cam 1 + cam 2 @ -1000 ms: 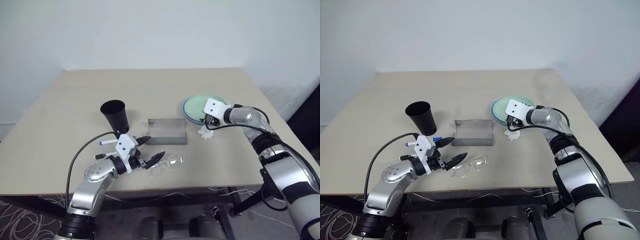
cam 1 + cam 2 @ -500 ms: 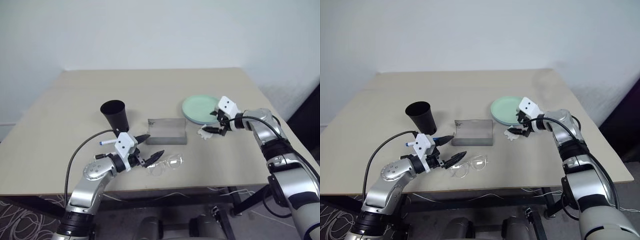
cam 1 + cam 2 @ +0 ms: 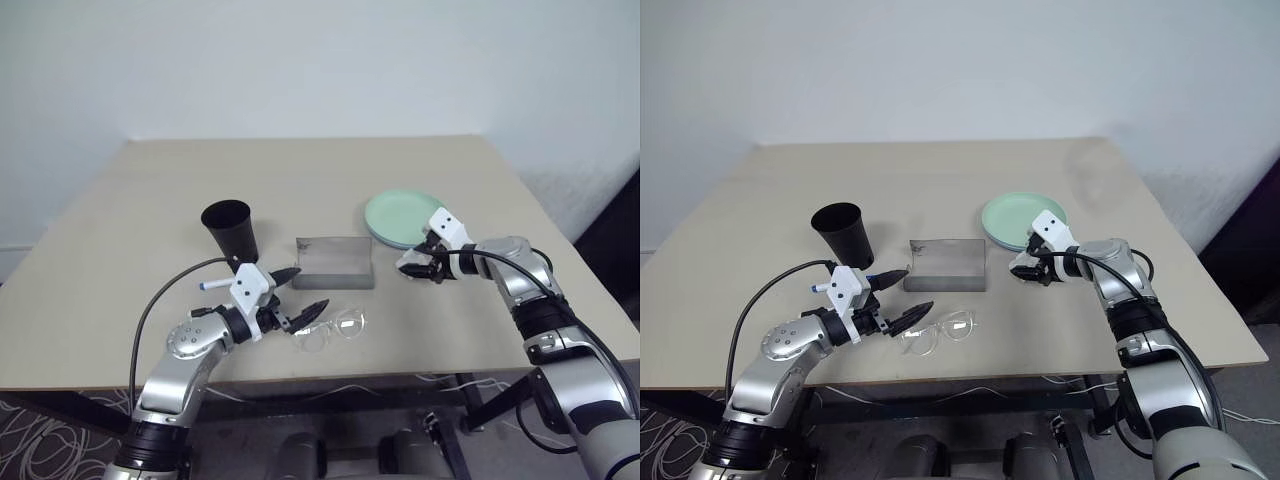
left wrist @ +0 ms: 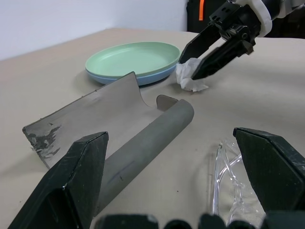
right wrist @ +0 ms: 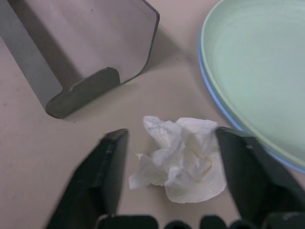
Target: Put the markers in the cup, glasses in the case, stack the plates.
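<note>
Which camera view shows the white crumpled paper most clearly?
The right wrist view: the paper lies close up between the open right end effector's fingers, beside the plates. The left wrist view shows it farther off by those fingers; the eye views show a small lump, partly hidden.

Things spread across the surface (image 3: pixel 150 190), cup to plates.

The cup (image 3: pixel 230 231) stands left of centre; a marker (image 3: pixel 214 285) lies just near of it. The case (image 3: pixel 336 262) sits at the middle, lid raised on its far side, with the glasses (image 3: pixel 331 329) near of it. Right of the case lies a crumpled lump (image 5: pixel 183 157), and just beyond that, the plates (image 3: pixel 403 219) rest one on the other.
</note>
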Controlling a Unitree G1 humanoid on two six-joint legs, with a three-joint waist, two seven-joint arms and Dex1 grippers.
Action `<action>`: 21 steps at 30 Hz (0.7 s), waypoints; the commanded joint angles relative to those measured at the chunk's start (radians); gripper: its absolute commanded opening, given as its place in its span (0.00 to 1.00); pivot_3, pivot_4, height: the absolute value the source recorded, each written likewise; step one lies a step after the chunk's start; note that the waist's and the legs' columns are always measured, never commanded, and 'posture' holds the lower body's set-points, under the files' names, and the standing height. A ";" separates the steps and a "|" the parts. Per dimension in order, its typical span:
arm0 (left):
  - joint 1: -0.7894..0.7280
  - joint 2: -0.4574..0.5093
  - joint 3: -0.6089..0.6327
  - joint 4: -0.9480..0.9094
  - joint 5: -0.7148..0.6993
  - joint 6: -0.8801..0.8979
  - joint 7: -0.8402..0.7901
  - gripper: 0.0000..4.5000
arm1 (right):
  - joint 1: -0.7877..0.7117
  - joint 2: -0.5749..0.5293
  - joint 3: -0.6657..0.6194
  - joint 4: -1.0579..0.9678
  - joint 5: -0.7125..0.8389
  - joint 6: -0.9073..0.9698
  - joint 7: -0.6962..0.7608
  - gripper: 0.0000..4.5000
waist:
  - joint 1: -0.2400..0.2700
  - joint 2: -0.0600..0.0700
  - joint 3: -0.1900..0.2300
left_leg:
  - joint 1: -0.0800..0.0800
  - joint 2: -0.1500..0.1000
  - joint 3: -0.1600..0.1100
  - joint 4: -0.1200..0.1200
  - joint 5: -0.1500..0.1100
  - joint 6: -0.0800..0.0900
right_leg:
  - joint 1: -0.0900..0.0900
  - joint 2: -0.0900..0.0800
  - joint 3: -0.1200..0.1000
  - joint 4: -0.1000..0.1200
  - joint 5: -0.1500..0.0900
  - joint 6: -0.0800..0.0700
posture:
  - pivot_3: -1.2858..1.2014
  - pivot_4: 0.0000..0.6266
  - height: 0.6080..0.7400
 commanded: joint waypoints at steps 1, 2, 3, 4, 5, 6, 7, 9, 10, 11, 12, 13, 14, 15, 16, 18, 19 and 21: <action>-0.018 0.007 0.025 -0.013 -0.003 -0.016 -0.001 1.00 | -0.011 -0.005 -0.017 -0.044 0.016 0.002 -0.011 0.42 | 0.000 0.000 0.000 | 0.000 0.000 0.000 0.000 0.000 0.000 | 0.000 0.000 0.000 0.000 0.000 0.000 | 0.52 0.00 1.00; -0.019 0.006 0.025 -0.014 -0.003 -0.016 0.000 1.00 | -0.011 -0.007 -0.016 -0.046 0.015 0.001 -0.010 0.33 | 0.000 0.000 0.000 | 0.000 0.000 0.000 0.000 0.000 0.000 | 0.000 0.000 0.000 0.000 0.000 0.000 | 0.52 0.00 1.00; -0.019 0.006 0.024 -0.014 -0.002 -0.015 0.001 1.00 | -0.011 -0.010 -0.016 -0.049 0.016 0.003 -0.007 0.28 | 0.000 0.000 0.000 | 0.000 0.000 0.000 0.000 0.000 0.000 | 0.000 0.000 0.000 0.000 0.000 0.000 | 0.52 0.00 1.00; -0.019 0.005 0.023 -0.015 -0.002 -0.015 0.001 1.00 | -0.011 -0.013 -0.016 -0.052 0.017 0.005 -0.005 0.19 | 0.000 0.000 0.000 | 0.000 0.000 0.000 0.000 0.000 0.000 | 0.000 0.000 0.000 0.000 0.000 0.000 | 0.52 0.00 1.00; -0.019 0.005 0.023 -0.014 -0.001 -0.016 0.001 1.00 | -0.012 -0.014 -0.016 -0.053 0.017 0.005 -0.004 0.12 | 0.000 0.000 0.000 | 0.000 0.000 0.000 0.000 0.000 0.000 | 0.000 0.000 0.000 0.000 0.000 0.000 | 0.52 0.00 1.00; -0.020 0.005 0.022 -0.013 -0.001 -0.016 0.001 1.00 | -0.013 -0.015 -0.015 -0.053 0.017 0.005 -0.003 0.05 | 0.000 0.000 0.000 | 0.000 0.000 0.000 0.000 0.000 0.000 | 0.000 0.000 0.000 0.000 0.000 0.000 | 0.52 0.00 1.00; -0.020 0.005 0.022 -0.013 -0.001 -0.015 0.001 1.00 | -0.017 -0.016 -0.017 -0.053 0.017 0.000 -0.004 0.02 | 0.000 0.000 0.000 | 0.000 0.000 0.000 0.000 0.000 0.000 | 0.000 0.000 0.000 0.000 0.000 0.000 | 0.52 0.00 1.00; -0.020 0.005 0.022 -0.012 -0.001 -0.015 0.001 1.00 | -0.027 -0.016 -0.025 -0.057 0.021 -0.011 -0.008 0.02 | 0.000 0.000 0.000 | 0.000 0.000 0.000 0.000 0.000 0.000 | 0.000 0.000 0.000 0.000 0.000 0.000 | 0.52 0.00 1.00; -0.019 0.005 0.021 -0.012 -0.001 -0.015 0.001 1.00 | -0.034 -0.015 -0.031 -0.060 0.025 -0.015 -0.010 0.02 | 0.000 0.000 0.000 | 0.000 0.000 0.000 0.000 0.000 0.000 | 0.000 0.000 0.000 0.000 0.000 0.000 | 0.52 0.00 1.00; -0.019 0.006 0.021 -0.012 -0.002 -0.014 -0.001 1.00 | -0.056 -0.011 -0.043 -0.055 0.028 -0.024 -0.026 0.02 | 0.000 0.000 0.000 | 0.000 0.000 0.000 0.000 0.000 0.000 | 0.000 0.000 0.000 0.000 0.000 0.000 | 0.52 0.00 1.00; -0.018 0.006 0.020 -0.013 -0.003 -0.011 -0.002 1.00 | -0.084 -0.006 -0.057 -0.040 0.030 -0.029 -0.046 0.02 | 0.000 0.000 0.000 | 0.000 0.000 0.000 0.000 0.000 0.000 | 0.000 0.000 0.000 0.000 0.000 0.000 | 0.52 0.00 1.00; -0.017 0.006 0.020 -0.013 -0.005 -0.010 -0.003 1.00 | -0.111 -0.001 -0.067 -0.022 0.030 -0.034 -0.064 0.02 | 0.000 0.000 0.000 | 0.000 0.000 0.000 0.000 0.000 0.000 | -0.001 0.000 0.000 0.000 0.000 0.000 | 0.52 0.00 1.00; -0.017 0.006 0.020 -0.014 -0.006 -0.008 -0.004 1.00 | -0.133 0.001 -0.072 0.000 0.027 -0.045 -0.078 0.02 | -0.002 0.001 0.000 | 0.000 0.000 0.001 0.000 0.000 0.000 | -0.001 0.000 0.000 0.000 0.000 0.000 | 0.52 0.00 1.00; -0.016 0.005 0.019 -0.016 -0.007 -0.007 -0.004 1.00 | -0.156 0.005 -0.074 0.032 0.023 -0.060 -0.091 0.02 | -0.003 0.001 0.000 | 0.000 0.000 0.002 0.000 0.000 0.000 | -0.002 0.000 0.001 0.000 0.000 -0.001 | 0.52 0.00 1.00; -0.016 0.005 0.018 -0.015 -0.006 -0.007 -0.004 1.00 | -0.177 0.010 -0.073 0.068 0.018 -0.077 -0.105 0.02 | -0.003 0.001 0.000 | 0.000 0.000 0.003 0.000 0.000 0.000 | -0.003 0.000 0.002 0.001 0.000 -0.001 | 0.52 0.00 1.00; -0.017 0.004 0.016 -0.012 -0.006 -0.006 -0.005 1.00 | -0.224 0.025 -0.068 0.163 0.000 -0.121 -0.137 0.02 | -0.002 0.000 0.000 | 0.000 0.001 0.005 -0.001 0.000 0.000 | -0.002 0.001 0.002 0.001 0.000 -0.001 | 0.52 0.00 1.00; -0.018 0.003 0.016 -0.011 -0.005 -0.005 -0.006 1.00 | -0.240 0.031 -0.066 0.198 -0.005 -0.140 -0.147 0.02 | -0.002 0.000 0.000 | 0.000 0.001 0.006 -0.001 0.000 0.000 | -0.003 0.001 0.003 0.001 0.000 -0.001 | 0.52 0.00 1.00; -0.021 0.001 0.013 -0.010 -0.004 -0.004 -0.006 1.00 | -0.285 0.053 -0.060 0.310 -0.028 -0.197 -0.199 0.02 | -0.002 0.000 0.000 | 0.000 0.002 0.008 -0.001 0.000 0.000 | -0.003 0.002 0.004 0.001 0.000 -0.001 | 0.52 0.00 1.00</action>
